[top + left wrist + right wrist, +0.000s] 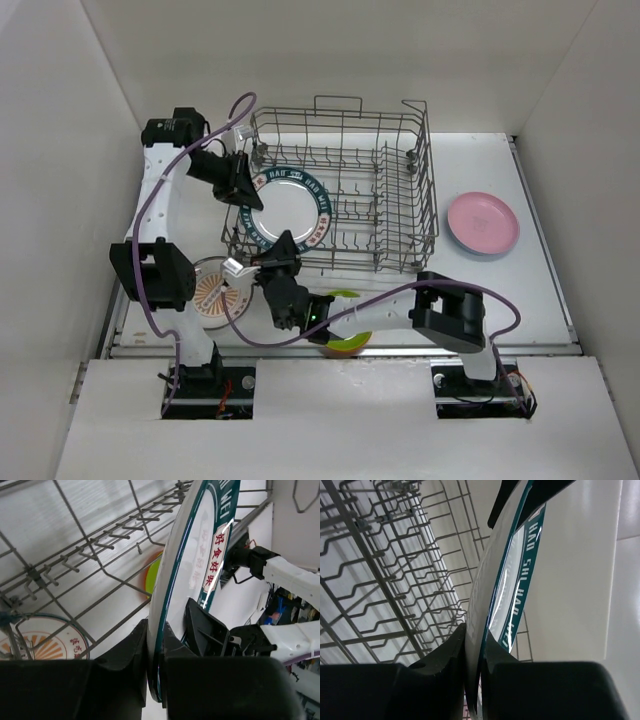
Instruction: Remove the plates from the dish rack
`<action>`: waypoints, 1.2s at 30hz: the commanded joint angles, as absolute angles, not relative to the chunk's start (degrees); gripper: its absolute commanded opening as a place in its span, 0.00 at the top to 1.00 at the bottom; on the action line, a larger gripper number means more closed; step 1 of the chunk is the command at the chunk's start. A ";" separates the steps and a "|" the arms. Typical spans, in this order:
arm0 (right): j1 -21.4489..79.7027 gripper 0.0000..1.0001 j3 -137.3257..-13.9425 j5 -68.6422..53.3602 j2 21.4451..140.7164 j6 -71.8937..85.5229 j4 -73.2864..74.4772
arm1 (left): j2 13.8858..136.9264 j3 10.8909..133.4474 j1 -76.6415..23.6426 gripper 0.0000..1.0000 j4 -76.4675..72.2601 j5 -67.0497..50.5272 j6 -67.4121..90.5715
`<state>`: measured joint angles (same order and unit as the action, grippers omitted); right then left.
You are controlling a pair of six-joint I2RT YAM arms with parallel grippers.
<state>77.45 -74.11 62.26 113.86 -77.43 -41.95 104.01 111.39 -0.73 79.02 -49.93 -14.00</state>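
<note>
The white plate with the dark teal lettered rim [290, 210] is held up in the air over the left end of the dish rack [400, 150]. My left gripper [243, 185] is shut on its far-left rim, and my right gripper [283, 250] is shut on its near rim. In the left wrist view the plate's edge [200, 565] runs up from between the jaws of the left gripper [156, 635]. The right wrist view shows the same plate [505, 580] pinched in the right gripper [476, 635], with rack wires [380, 570] to the left.
A white plate with an orange patterned centre [215, 290] lies on the table left of the rack's near corner. A lime green plate [345, 340] lies under the right arm. A pink plate [482, 222] lies right of the rack. White walls enclose the table.
</note>
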 commanded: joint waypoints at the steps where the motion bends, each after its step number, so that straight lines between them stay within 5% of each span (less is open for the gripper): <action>1: 80.50 1.00 -78.93 60.56 112.85 -78.05 -47.72 | 103.18 114.08 -0.62 1.00 81.56 -48.79 -16.17; 2: 80.51 1.00 -78.93 60.56 112.85 -78.05 -47.72 | 103.18 114.60 -0.62 1.00 82.08 -48.78 -16.17; 4: 81.12 0.78 -78.93 60.56 113.38 -78.05 -47.72 | 103.18 114.61 -0.09 1.00 83.23 -48.78 -17.23; 8: 81.12 0.20 -81.73 63.27 113.38 -78.05 -52.19 | 102.66 117.15 3.59 1.00 86.12 -48.25 -17.93; 11: 81.12 0.07 -83.58 64.68 111.72 -78.05 -57.63 | 102.66 119.79 9.37 1.00 88.76 -47.29 -19.76; 18: 81.12 0.03 -84.99 66.45 102.41 -70.95 -60.32 | 94.94 123.14 27.49 1.00 91.14 -41.17 -28.11; 28: 75.06 0.03 -81.47 67.51 92.37 -41.10 -37.13 | 81.74 101.96 31.98 1.00 91.14 -19.88 -44.38; 32: 72.25 0.03 -86.04 61.54 91.67 -21.49 -10.72 | 82.70 94.41 31.99 1.00 91.14 -16.19 -48.32; 36: 64.11 0.04 -90.18 34.74 87.46 2.43 7.53 | 87.09 85.19 31.99 1.00 91.14 -13.80 -54.21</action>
<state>69.28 -86.52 54.26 91.44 -20.18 -10.94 84.07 89.60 31.90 76.93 -16.49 -47.11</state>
